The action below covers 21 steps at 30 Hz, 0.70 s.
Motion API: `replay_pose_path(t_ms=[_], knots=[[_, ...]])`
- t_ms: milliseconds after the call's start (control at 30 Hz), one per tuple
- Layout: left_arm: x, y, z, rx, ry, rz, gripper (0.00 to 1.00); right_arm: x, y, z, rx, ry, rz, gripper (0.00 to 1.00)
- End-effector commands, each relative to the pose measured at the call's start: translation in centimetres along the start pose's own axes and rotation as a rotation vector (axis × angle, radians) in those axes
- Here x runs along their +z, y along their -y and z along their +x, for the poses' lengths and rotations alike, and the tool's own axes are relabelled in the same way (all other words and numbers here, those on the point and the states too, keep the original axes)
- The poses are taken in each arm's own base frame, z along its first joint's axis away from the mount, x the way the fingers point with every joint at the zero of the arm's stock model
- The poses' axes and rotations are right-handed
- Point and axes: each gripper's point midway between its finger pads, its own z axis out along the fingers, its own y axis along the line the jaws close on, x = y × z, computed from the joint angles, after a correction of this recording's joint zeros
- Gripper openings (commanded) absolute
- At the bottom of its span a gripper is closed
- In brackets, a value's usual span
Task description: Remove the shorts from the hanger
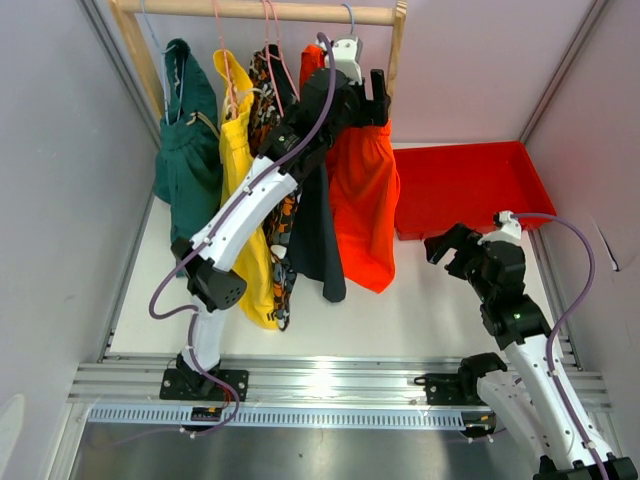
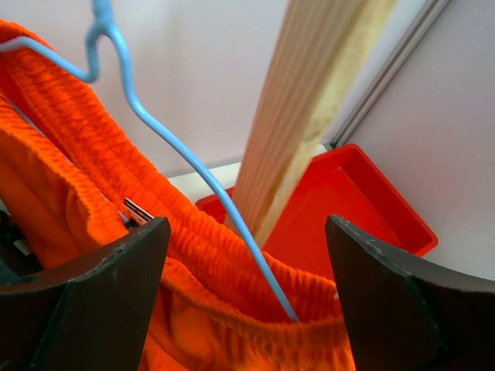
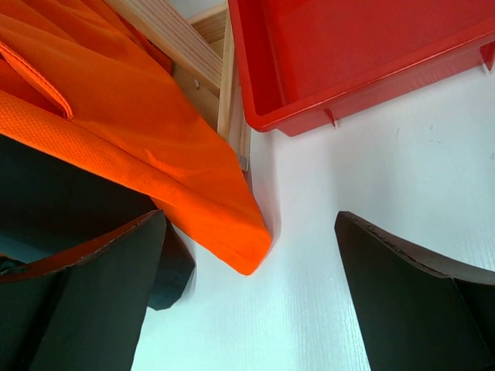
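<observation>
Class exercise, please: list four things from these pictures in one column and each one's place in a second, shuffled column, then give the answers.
Things
1. dark green shorts
2. bright orange shorts
3. red tray
4. right hand

Places
A. on the table, right of all the shorts
B. open, low over the table, near the tray
C. leftmost on the rail
D. on the blue hanger, at the open left hand

Pairs: 1-C, 2-D, 3-A, 4-B
</observation>
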Motion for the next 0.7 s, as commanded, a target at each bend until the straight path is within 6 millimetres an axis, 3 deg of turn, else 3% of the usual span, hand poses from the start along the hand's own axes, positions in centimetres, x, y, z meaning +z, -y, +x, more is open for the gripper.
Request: replay_pose_path(t_ms=[0,267,400,533,633,667], knots=[[-0.2,0.1,-4.2,-0.061,0.123,0.022,0.85,-0.4,-1.4,-1.6,-0.022,0.036,-0.048,0.99],[0.3,0.1,-4.8,-0.077,0.158,0.031,0.61,0.0,-1.3,-1.3,-0.035,0.029,-0.045,0.99],[0.9,0.1,-4.3,-0.097,0.146,0.058,0.37,0.1,-1.2,-1.2,-0.037,0.026,-0.044,0.99],[1.6,0.5,-3.7,-0.157,0.109,0.142,0.24,0.1,-1.3,-1.2,-0.038,0.026,-0.047,1.00],[1.7,0.2,-3.5,-0.156,0.104,0.135,0.02,0.0,-1.3,-1.2,-0.036,0.025,-0.048,0.99],[1.6,0.2,-3.5,-0.154,0.101,0.134,0.00,0.0,-1.4,-1.2,-0.038,0.024,-0.049,0.99]])
